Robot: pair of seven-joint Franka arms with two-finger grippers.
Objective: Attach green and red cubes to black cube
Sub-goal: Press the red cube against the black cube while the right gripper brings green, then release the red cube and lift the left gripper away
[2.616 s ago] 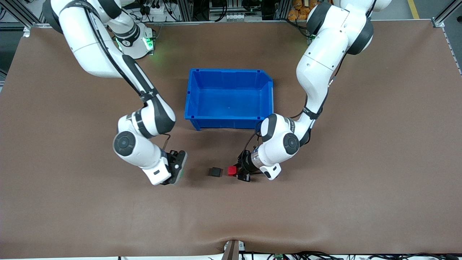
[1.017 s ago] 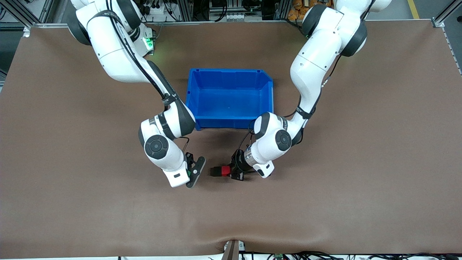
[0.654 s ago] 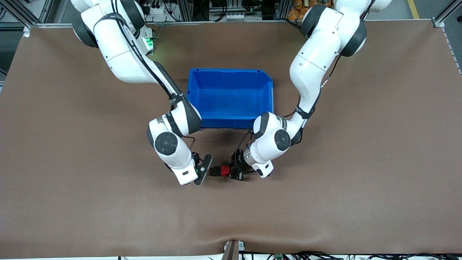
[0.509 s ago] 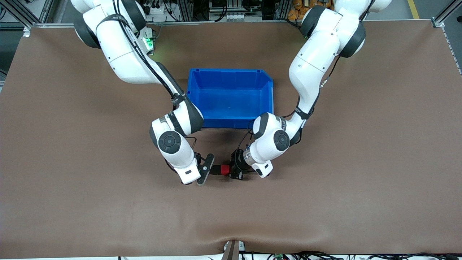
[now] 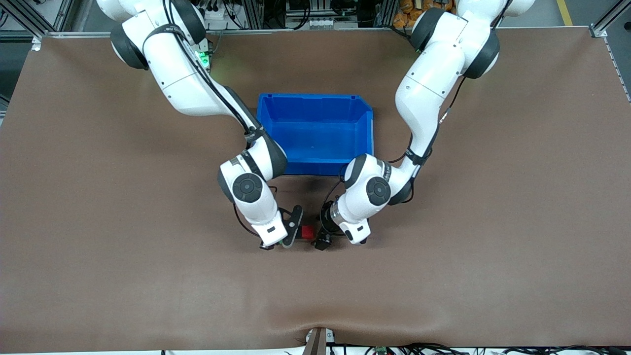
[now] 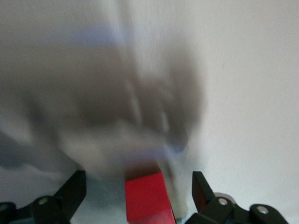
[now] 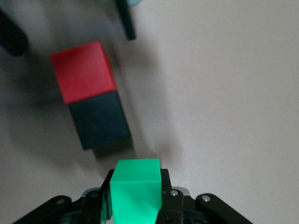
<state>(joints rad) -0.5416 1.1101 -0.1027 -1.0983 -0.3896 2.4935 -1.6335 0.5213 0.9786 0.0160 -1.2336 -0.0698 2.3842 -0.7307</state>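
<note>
The red cube and the black cube lie on the table, pressed face to face. My right gripper is shut on the green cube, just short of the black cube's free face. In the front view the right gripper hides the black cube, and the red cube shows beside it. My left gripper is at the red cube. In the left wrist view the left gripper is open wide, with the red cube between its fingers and untouched.
An empty blue bin stands on the brown table, just farther from the front camera than the cubes. Both forearms crowd the space between the bin and the cubes.
The left gripper pushed the red cube against the black cube. The right arm swung toward the left arm's end, bringing the green cube up to the black cube.
</note>
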